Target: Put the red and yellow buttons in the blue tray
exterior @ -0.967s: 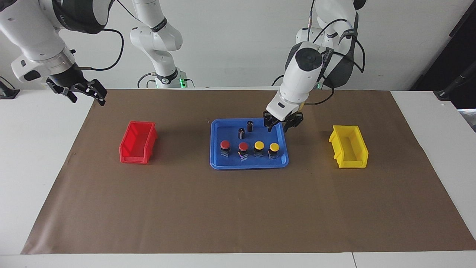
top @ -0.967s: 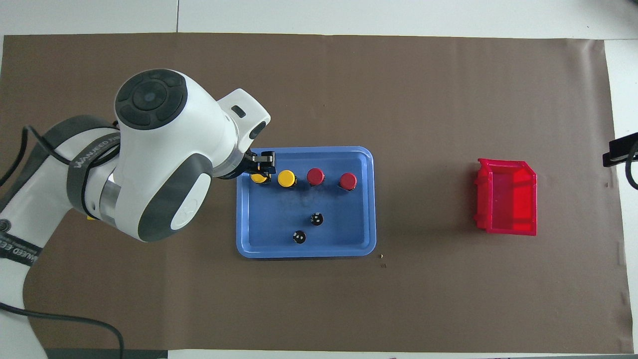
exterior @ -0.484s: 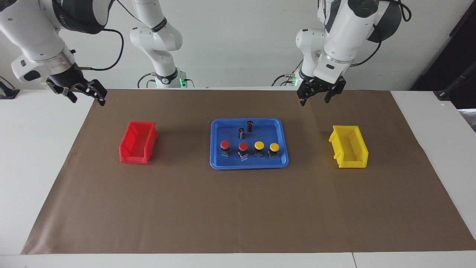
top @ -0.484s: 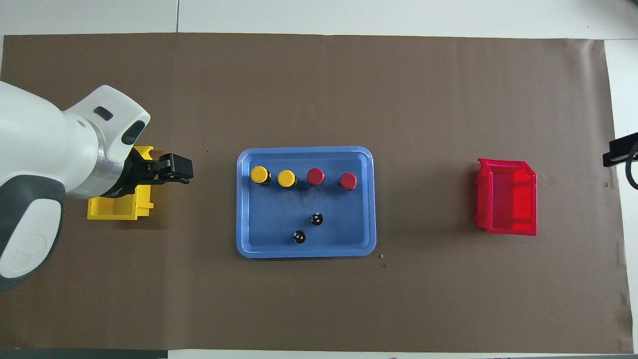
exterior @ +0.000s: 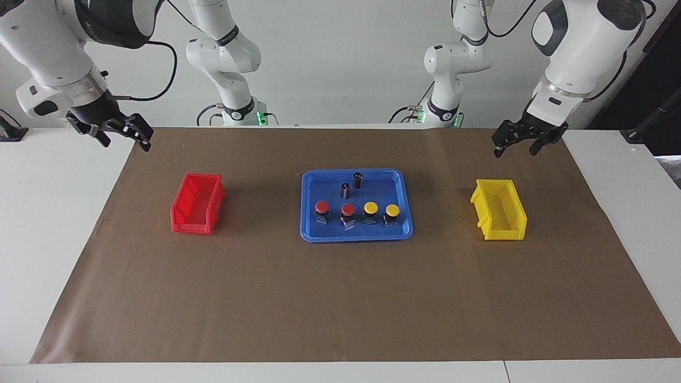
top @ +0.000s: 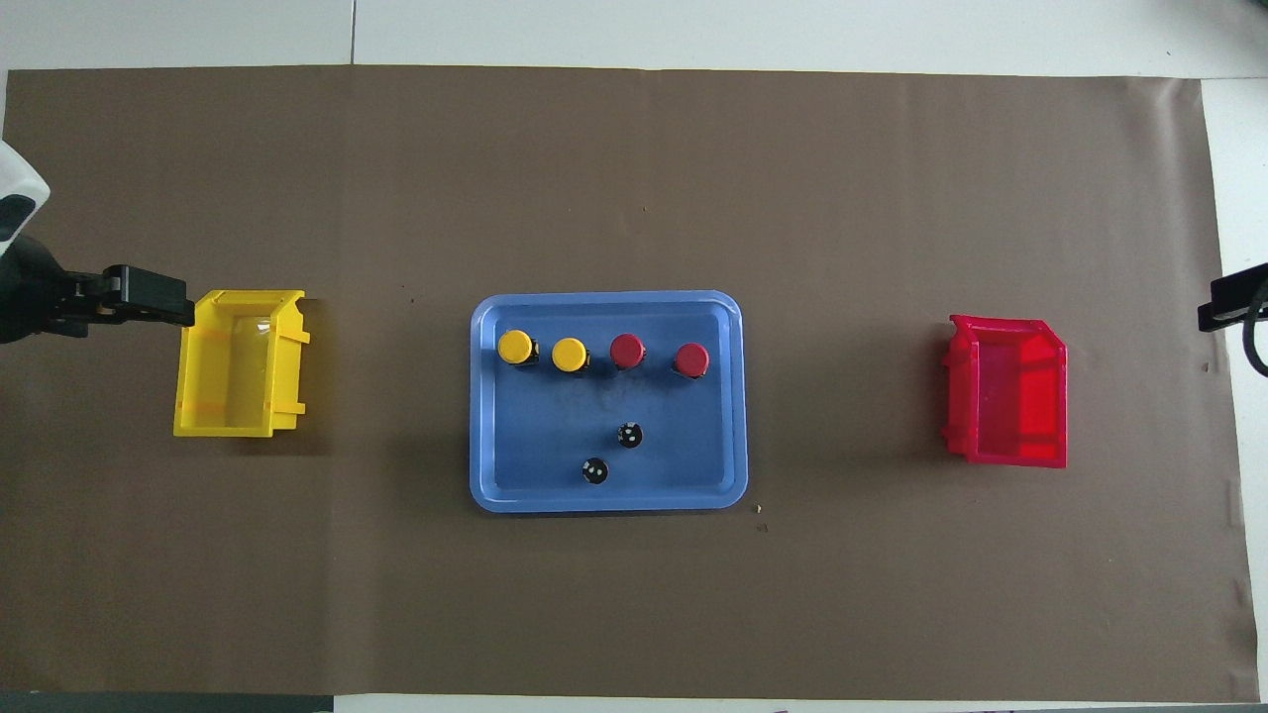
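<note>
**All 4 buttons in the tray, left arm pulled clear**

Facing view: the blue tray [exterior: 356, 234] sits mid-table between the red bin [exterior: 197, 204] and the yellow bin [exterior: 499, 209]. Inside it, the 2 red buttons [exterior: 335, 210] and the 2 yellow buttons [exterior: 381, 211] stand upright in 1 row along the tray's edge farther from the robots, each apart from its neighbour. The 2 dark capless cylinders [exterior: 351, 184] stand in the tray too, nearer to the robots. A second ago the left gripper [exterior: 521, 141] was well above the tray's corner beside the end yellow button; now it hangs in the air over the brown mat at the left arm's end of the table, near the yellow bin, fingers spread apart and holding nothing. The right gripper [exterior: 116, 131] waits over the mat's edge at the right arm's end, fingers apart, also empty.

Overhead view: the row of 4 caps reads cleanly inside the tray rim [top: 607, 301], none overhanging it. Only the left gripper and a bit of its arm show at the frame's edge beside the yellow bin, so its height is probably well above the bin, though this angle cannot confirm it. Both bins look empty.

With every button released in the tray and both hands away, the task appears complete
</note>
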Robot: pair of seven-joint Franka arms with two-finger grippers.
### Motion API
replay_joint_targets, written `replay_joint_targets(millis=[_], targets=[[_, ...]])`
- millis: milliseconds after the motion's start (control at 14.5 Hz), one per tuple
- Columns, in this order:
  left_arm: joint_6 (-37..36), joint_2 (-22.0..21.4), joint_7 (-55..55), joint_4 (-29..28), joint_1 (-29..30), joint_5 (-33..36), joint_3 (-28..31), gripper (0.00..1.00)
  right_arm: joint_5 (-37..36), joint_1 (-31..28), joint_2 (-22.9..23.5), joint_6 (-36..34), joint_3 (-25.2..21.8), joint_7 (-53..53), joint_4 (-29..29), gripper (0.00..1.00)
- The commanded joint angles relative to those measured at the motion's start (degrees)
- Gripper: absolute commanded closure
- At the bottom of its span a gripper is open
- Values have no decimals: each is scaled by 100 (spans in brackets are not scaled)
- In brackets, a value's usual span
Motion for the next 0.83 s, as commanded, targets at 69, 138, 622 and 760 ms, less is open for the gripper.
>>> replay_joint_targets(millis=[69,138,622,760], targets=[[-343,680,2,1012,-8,200,-73,1,93,-26,-80,51,13,-107,-109,0],[-370,707,2,1075,-8,235,-73,1,93,-26,-80,51,13,-107,-109,0],[-493,708,679,996,-105,806,-108,1,93,-26,-80,51,13,-107,-109,0],[-476,699,696,961,-61,797,-117,1,93,-26,-89,51,13,-107,-109,0]])
